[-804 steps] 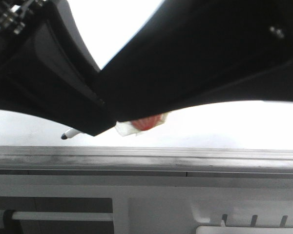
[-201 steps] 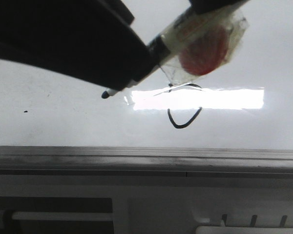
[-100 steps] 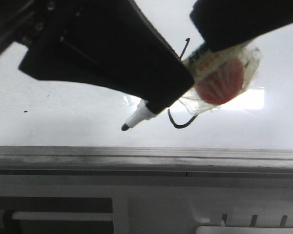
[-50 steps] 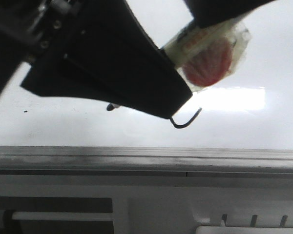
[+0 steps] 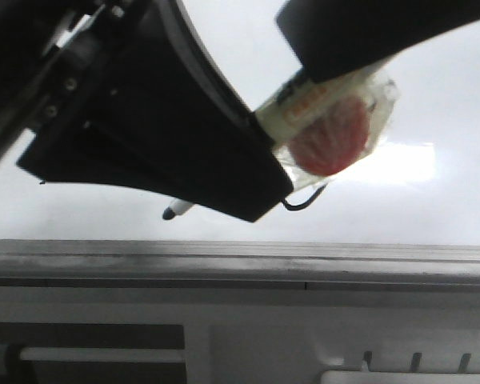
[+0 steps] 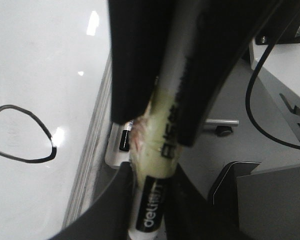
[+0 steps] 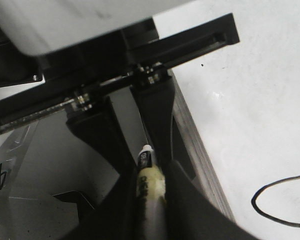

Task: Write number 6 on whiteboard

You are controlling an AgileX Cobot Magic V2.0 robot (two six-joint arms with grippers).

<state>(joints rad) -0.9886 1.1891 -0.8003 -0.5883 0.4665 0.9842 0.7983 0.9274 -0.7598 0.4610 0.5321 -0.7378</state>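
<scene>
The whiteboard point(image 5: 464, 120) fills the front view, with its grey ledge point(image 5: 240, 260) below. Only the bottom of the number 6 point(image 5: 306, 203) shows there; its loop shows in the left wrist view point(image 6: 20, 135) and the right wrist view point(image 7: 280, 205). A white marker with yellowed tape and a red blob point(image 5: 328, 136) points its black tip point(image 5: 170, 214) down-left, just above the board. My left gripper point(image 5: 260, 200) is shut on the marker's lower barrel point(image 6: 151, 210). My right gripper point(image 5: 320, 56) is shut on its upper end point(image 7: 150, 195).
A small black speck point(image 5: 42, 182) sits on the board at the left. Below the ledge stand a white tray point(image 5: 400, 376) and a frame. A spare marker point(image 6: 125, 141) lies beside the ledge, and black cables point(image 6: 260, 110) hang near grey boxes.
Both grippers and the marker have shifted down and left. The marker tip now sits lower, nearer the ledge. The left gripper covers more of the 6's loop.
</scene>
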